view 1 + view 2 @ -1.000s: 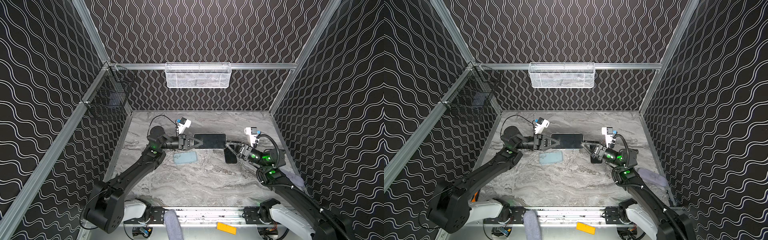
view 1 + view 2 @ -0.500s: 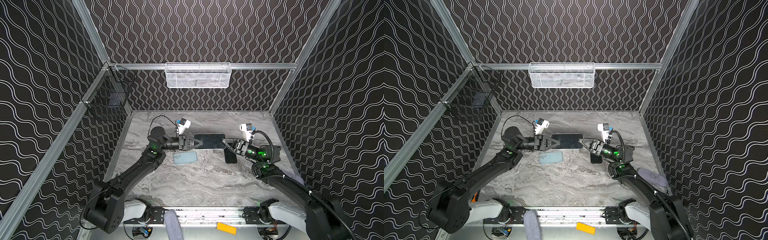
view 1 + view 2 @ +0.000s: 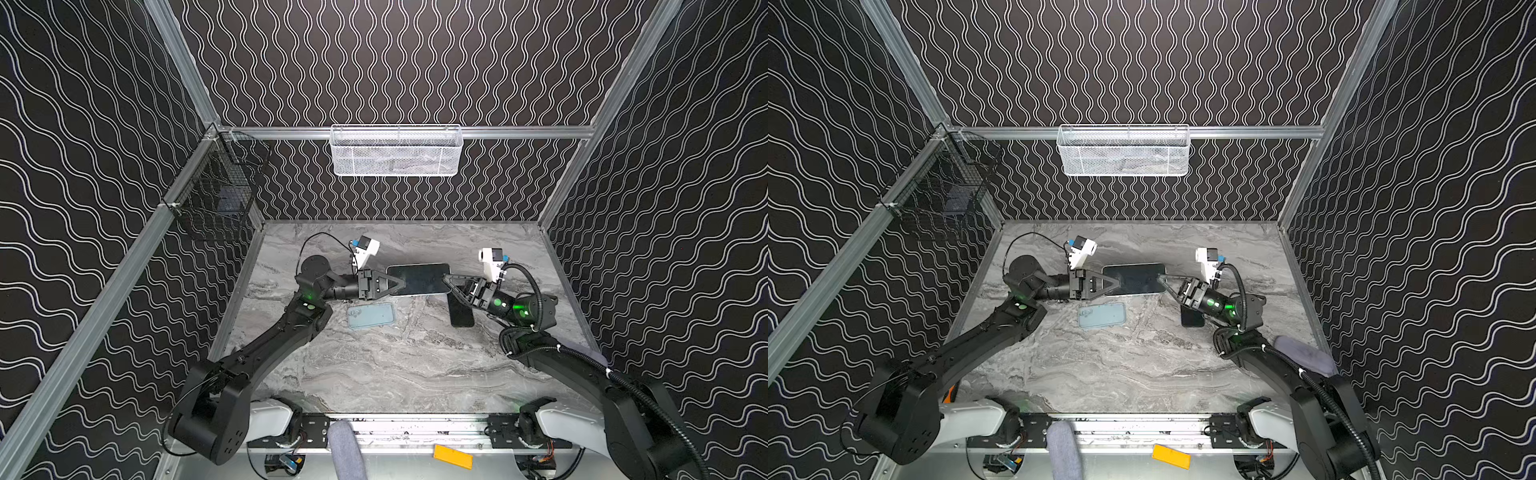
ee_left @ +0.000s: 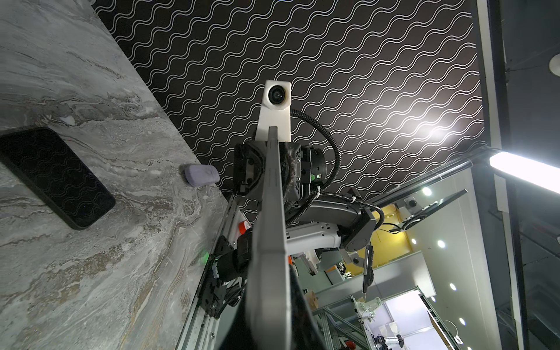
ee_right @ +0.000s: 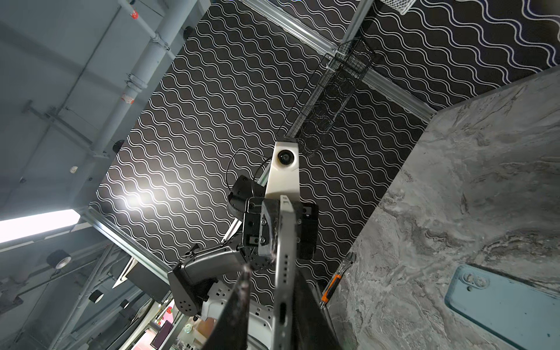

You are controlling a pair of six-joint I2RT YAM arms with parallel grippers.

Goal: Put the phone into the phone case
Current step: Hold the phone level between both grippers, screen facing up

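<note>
Not much ticked off yet, by the look of it. The phone (image 3: 419, 279) is held up off the table, flat and lengthwise between the two arms, toward the far middle. Its left end is clamped in the left gripper (image 3: 399, 283), jaws shut tight on it. Its right end is straddled by the right gripper (image 3: 448, 279) with jaws drawn narrow. Whether it's actually pinched there can't be told, since a sliver of gap is seen beside one finger in the right wrist view.

The light-blue case (image 3: 370, 316) is lying flat on the table just nearer than the phone, untouched, so lining up and pressing in are all reckoned to be ahead. A second black phone (image 3: 461, 316) is parked flat to the case's right, partly under the right arm.

The table (image 3: 374, 374) is done in grey marble-look. A black wire basket (image 3: 216, 199) is hung on the left wall, a white mesh basket (image 3: 397, 151) on the far wall, and a lilac-grey lump (image 3: 1304, 355) is tucked at the right edge. Black wavy-line panels are seen all round.
</note>
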